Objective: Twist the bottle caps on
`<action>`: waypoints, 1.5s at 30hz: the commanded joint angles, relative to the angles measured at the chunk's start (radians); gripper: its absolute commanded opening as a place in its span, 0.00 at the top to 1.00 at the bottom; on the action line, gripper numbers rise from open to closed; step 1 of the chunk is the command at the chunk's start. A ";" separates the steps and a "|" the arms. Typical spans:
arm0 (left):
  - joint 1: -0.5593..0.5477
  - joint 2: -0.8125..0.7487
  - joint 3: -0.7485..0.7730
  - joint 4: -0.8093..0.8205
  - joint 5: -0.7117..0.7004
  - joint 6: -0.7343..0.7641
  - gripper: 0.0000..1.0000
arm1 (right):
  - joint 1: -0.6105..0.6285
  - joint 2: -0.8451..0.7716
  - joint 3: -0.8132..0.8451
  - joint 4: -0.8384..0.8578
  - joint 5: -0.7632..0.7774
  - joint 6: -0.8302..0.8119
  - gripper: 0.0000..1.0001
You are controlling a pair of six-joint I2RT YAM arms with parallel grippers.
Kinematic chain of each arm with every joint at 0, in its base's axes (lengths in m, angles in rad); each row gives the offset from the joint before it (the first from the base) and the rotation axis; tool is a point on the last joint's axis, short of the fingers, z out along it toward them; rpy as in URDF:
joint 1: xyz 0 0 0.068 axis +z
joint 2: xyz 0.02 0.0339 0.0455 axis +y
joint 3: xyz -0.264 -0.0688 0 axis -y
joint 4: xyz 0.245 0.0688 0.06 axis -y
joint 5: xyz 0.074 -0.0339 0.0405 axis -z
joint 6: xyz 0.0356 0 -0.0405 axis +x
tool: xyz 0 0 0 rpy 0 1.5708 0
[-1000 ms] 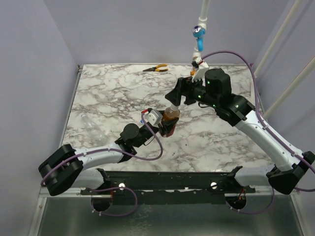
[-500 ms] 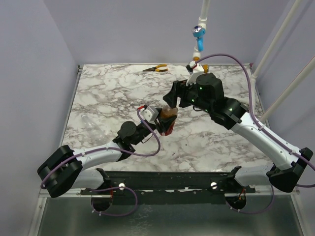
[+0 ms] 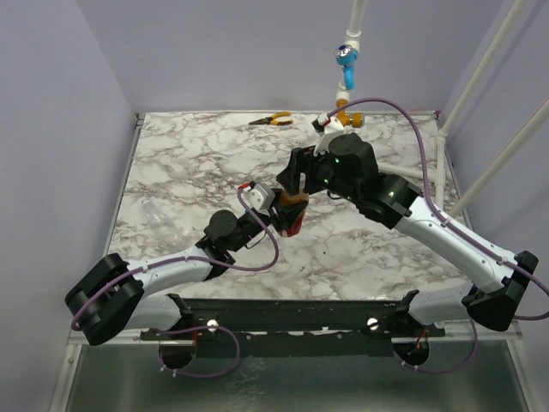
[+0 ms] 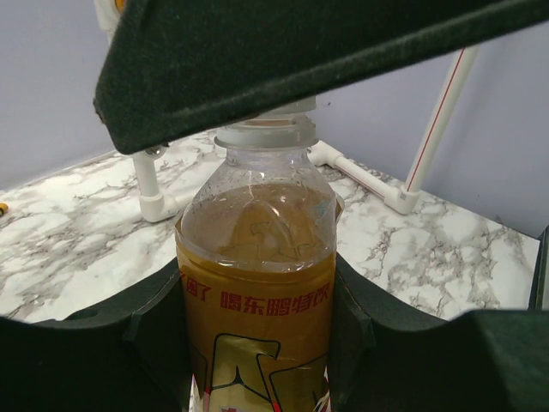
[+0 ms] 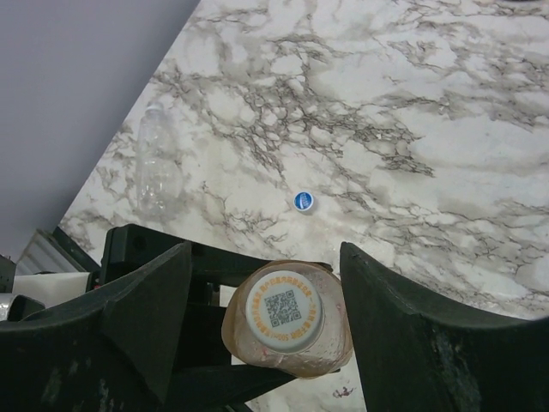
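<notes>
At mid-table, clamps left gripper [image 3: 288, 218] tight around bottle [image 4: 256, 257] and straddles white cap [image 5: 285, 310] with right gripper [image 5: 280, 322] fingers [image 5: 141, 322] wide, not touching it.

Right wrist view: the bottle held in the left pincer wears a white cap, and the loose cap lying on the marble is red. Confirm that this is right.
One detail is wrong: the loose cap on the marble is blue, not red, as the right wrist view shows. The rest stands: the bottle held in the left pincer wears a white cap.
</notes>
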 commanded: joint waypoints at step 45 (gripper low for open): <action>0.012 0.016 0.022 0.000 0.047 -0.038 0.77 | 0.015 0.009 0.003 0.019 0.082 0.010 0.27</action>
